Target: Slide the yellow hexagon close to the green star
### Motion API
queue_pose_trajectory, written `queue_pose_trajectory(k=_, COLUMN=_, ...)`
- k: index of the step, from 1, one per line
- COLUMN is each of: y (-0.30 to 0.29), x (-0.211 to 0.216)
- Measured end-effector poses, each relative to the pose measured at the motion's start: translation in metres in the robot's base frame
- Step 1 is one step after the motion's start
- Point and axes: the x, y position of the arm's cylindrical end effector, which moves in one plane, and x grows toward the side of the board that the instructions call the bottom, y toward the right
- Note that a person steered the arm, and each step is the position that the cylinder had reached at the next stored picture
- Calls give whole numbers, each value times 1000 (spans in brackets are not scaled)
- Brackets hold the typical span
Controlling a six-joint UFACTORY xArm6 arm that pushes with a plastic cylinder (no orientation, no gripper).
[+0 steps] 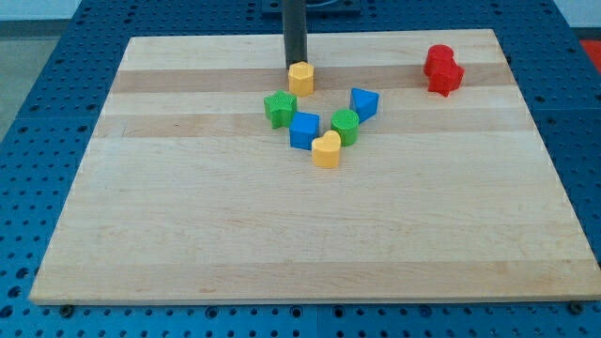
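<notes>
Tip (295, 68) touching yellow hexagon (300, 78) on wooden board (188, 235), blue pegboard (38, 56) around; no gripper.

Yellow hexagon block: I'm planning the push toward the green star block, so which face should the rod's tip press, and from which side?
Press the yellow hexagon block's upper-right face, from the view's top right. The green star block lies just below-left of it, and my tip already sits at the hexagon's top edge, slightly left, so shifting right first would likely help.
</notes>
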Motion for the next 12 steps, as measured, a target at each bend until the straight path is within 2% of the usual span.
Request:
queue_pose_trajectory(k=7, y=6, x=19)
queue_pose_trajectory(k=11, y=23, x=1)
queue_pose_trajectory(k=12, y=31, x=8)
